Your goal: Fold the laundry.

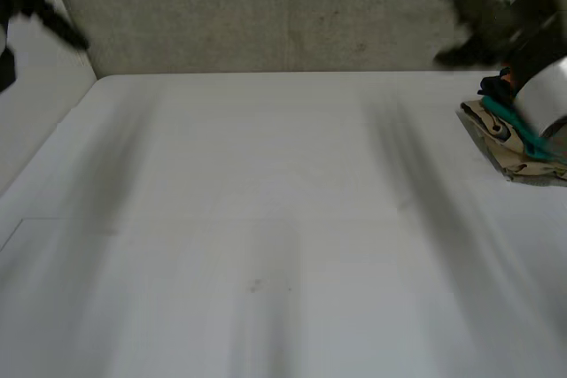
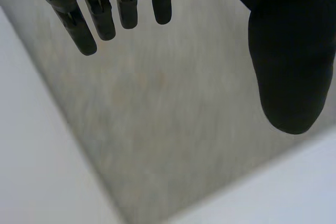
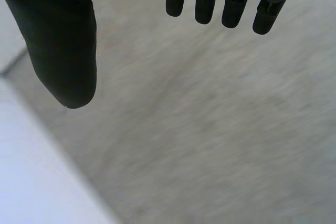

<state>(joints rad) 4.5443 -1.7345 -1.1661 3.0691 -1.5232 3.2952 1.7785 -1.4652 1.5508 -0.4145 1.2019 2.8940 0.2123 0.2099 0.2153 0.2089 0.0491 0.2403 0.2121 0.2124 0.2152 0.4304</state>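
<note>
The right hand (image 3: 63, 40) hangs open and empty at the far right, fingers straight and thumb spread wide. Just nearer than it, partly under its arm (image 1: 542, 86), a patterned cloth (image 1: 500, 135) lies bunched at the right of the table (image 1: 266, 219). The left hand (image 2: 286, 56), open and empty too, is raised at the far left, well apart from the cloth. Behind the white table stands a grey wall (image 1: 266, 15). The arm and the view's edge hide part of the cloth.

White table (image 1: 266, 219), grey speckled surface (image 1: 266, 6) beyond its far edge
</note>
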